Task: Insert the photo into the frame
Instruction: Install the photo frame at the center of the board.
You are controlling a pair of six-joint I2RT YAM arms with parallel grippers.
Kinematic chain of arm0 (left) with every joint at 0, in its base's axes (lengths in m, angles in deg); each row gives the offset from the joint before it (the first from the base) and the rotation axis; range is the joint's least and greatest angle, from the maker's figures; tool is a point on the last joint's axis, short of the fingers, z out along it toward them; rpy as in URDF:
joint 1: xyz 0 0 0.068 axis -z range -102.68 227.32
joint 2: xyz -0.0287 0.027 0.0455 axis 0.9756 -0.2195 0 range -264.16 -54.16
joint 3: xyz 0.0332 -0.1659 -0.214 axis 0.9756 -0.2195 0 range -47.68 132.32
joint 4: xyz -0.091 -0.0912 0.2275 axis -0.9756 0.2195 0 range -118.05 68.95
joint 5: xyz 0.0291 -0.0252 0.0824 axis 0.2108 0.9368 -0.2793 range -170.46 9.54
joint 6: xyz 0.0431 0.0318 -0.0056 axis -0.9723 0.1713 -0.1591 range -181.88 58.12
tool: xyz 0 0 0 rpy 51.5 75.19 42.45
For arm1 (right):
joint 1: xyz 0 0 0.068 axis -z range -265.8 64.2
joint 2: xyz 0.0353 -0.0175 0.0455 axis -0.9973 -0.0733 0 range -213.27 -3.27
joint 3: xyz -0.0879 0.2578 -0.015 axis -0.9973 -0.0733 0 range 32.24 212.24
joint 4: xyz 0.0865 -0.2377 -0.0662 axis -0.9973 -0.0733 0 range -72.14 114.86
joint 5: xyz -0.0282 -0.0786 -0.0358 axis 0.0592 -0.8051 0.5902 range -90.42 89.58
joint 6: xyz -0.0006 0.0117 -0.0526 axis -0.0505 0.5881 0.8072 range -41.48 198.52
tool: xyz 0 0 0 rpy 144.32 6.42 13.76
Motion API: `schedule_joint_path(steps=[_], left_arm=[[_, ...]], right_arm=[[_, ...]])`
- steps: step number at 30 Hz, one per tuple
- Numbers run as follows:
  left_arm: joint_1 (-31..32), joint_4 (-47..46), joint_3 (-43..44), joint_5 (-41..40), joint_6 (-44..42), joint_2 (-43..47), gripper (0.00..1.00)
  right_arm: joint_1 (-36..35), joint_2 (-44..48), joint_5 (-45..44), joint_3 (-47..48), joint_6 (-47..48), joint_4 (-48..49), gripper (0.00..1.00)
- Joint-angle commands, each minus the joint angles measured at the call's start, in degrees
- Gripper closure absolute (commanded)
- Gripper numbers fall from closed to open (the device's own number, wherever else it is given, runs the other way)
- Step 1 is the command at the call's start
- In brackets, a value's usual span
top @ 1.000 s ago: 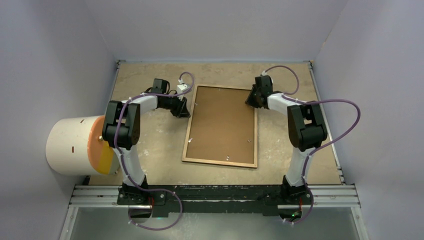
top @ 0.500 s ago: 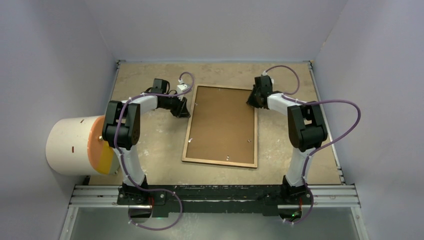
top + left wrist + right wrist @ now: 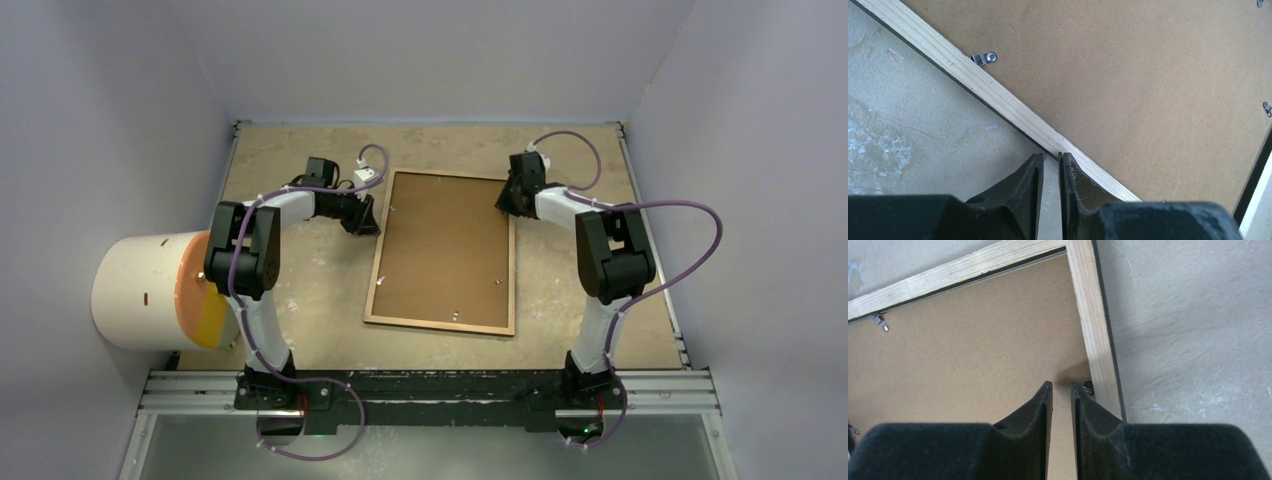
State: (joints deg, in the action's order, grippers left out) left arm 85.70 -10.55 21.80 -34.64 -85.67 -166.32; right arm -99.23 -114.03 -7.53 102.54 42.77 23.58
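Pale walls close in a tan table (image 3: 300, 290), with a white roll (image 3: 140, 290) lying off its left edge. Just right of that, the left gripper (image 3: 1050, 156) is closed on nothing, its tip touching the outer edge of the left rail. The frame (image 3: 998, 97) lies face down mid-table, wood side up, with the brown board (image 3: 445, 245) seated inside it. The photo is nowhere in view. Most likely it already sits under the board, though that cannot be confirmed. One clip (image 3: 984, 58) on the left rail reaches over the board, so what seems left is turning the other clips. At the far right corner, the right gripper (image 3: 1062, 385) hovers low over the board. Its jaws are narrow, with only a slit between them and nothing in it, and I cannot tell if they are fully closed. Its right fingertip is just beside a small clip (image 3: 1088, 386) at the right rail.

Since a second ago the right gripper has crept slightly toward the right rail, while the left arm, frame and board have stayed put.
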Motion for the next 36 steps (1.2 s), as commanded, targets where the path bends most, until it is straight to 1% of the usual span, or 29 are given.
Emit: schedule_joint_path(steps=[1, 9, 15, 17, 20, 25, 28, 32, 36], left_arm=[[0.14, 2.7, -1.27, -3.46, -2.67, 0.67, 0.79], [0.14, 2.72, -1.27, -3.26, -2.83, 0.88, 0.8], [0.15, 2.83, -1.36, -3.36, -2.71, 0.97, 0.8], [0.14, 2.82, -1.27, -3.42, -2.69, 1.09, 0.8], [0.14, 3.01, -0.93, -3.55, -2.74, 1.32, 0.8], [0.14, 3.32, -0.48, -3.47, -2.73, 1.53, 0.8], [0.24, 3.42, -0.54, -3.34, -2.69, 1.33, 0.8], [0.32, 3.21, -0.99, -3.67, -2.77, 1.22, 0.8], [0.32, 3.27, -1.35, -4.06, -2.88, 1.33, 0.8]], right_arm=[[0.51, 2.72, -3.34, -1.83, 1.12, -3.65, 0.77], [0.69, 3.27, -2.75, -3.06, 0.97, -3.54, 0.77], [0.69, 3.11, -1.06, 0.17, 1.2, -3.97, 0.78], [0.66, 4.17, -0.75, 0.69, 1.25, -4.08, 0.77], [0.58, 7.12, -1.89, -0.04, 2.35, -3.03, 0.72], [-1.72, 14.94, 2.22, -8.01, 0.5, -4.28, 0.67], [-5.74, 19.98, 3.12, -14.42, -1.06, -5.83, 0.64], [-10.79, 24.93, 3.56, -21.03, -4.0, -7.92, 0.64], [-12.05, 29.14, 4.9, -26.01, -6.32, -8.57, 0.65]])
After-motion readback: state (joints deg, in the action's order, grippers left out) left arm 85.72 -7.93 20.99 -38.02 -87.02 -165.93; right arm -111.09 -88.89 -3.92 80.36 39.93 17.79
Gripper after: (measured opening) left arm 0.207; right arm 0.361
